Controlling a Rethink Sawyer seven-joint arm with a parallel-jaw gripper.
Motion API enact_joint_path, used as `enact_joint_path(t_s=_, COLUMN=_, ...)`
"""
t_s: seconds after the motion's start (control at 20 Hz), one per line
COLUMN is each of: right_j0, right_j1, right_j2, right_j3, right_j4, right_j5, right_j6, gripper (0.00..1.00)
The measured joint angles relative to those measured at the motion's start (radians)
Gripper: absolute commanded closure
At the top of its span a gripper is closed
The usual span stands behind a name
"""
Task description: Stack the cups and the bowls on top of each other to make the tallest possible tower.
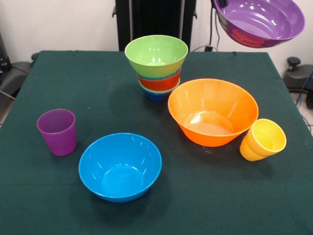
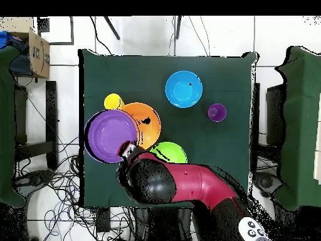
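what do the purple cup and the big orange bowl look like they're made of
Purple cup: likely translucent plastic with a duller finish; the light glows through its wall. Large orange bowl: probably glossy opaque plastic, judging by the bright highlights on its inner surface.

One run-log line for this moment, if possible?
arm: carries purple bowl in the air | tower: green bowl on top | orange bowl, blue bowl, both cups: on table

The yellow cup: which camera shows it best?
The front view: the yellow cup shows its stepped side and sits beside the large orange bowl. The overhead view shows only its round top.
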Motion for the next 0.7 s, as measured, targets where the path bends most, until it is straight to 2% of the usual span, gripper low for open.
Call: enact_joint_path(t_s=0.7, right_j0=-0.127, right_j1=0.0, right_j2=0.115, right_j3=0.001, right_j4=-0.035, right_j5=0.001, right_j6=0.0, gripper=1.0)
